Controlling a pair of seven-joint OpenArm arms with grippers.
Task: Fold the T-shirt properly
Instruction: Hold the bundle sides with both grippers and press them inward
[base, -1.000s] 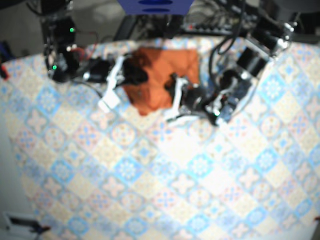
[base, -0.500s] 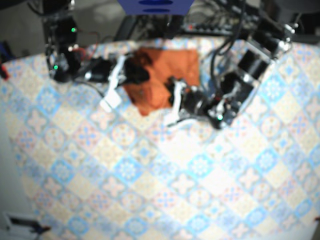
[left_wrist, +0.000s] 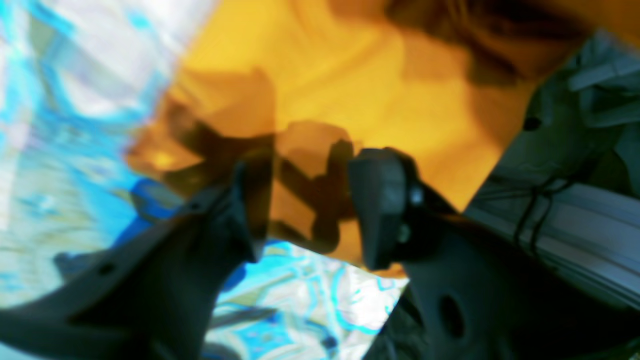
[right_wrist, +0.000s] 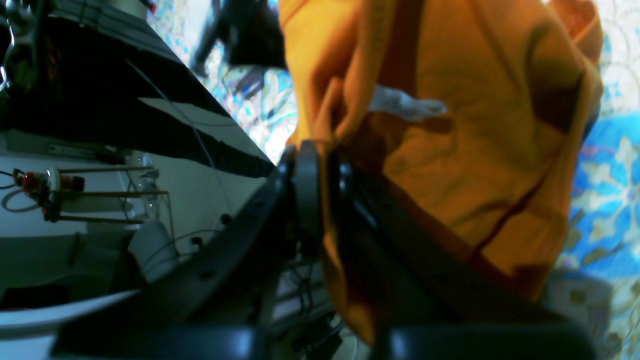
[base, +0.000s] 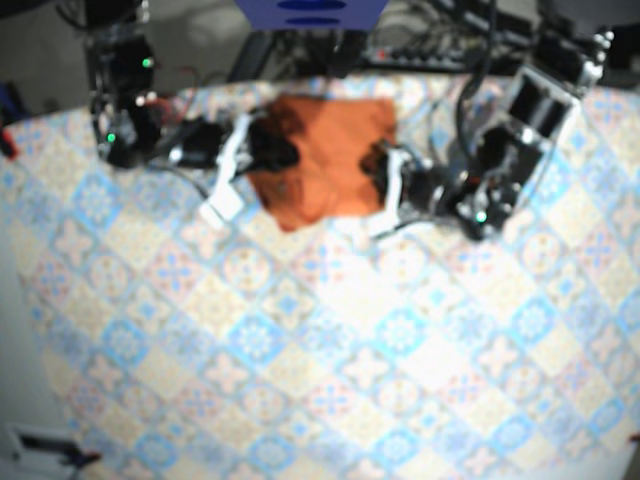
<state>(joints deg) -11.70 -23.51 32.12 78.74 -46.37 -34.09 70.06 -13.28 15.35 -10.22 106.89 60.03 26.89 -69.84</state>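
The orange T-shirt (base: 325, 155) lies bunched at the back of the table. In the base view my right gripper (base: 268, 148) rests on its left side. Up close, the right gripper (right_wrist: 322, 200) is shut on a fold of the orange T-shirt (right_wrist: 475, 165), with cloth pinched between the two dark fingers. My left gripper (base: 385, 188) sits at the shirt's right edge. The left wrist view shows the left gripper (left_wrist: 310, 225) open, its fingers (left_wrist: 380, 210) partly apart, with the T-shirt (left_wrist: 350, 85) lying beyond them and nothing clamped.
A patterned blue and cream tablecloth (base: 330, 350) covers the table. Cables and dark equipment (base: 420, 40) crowd the back edge. A blue object (base: 310, 12) sits behind the shirt. The right arm's body (base: 130, 110) stands at the back left.
My left arm has pulled back to the right, off the shirt, to its right edge. More orange cloth shows on that side. The right arm has stayed put.
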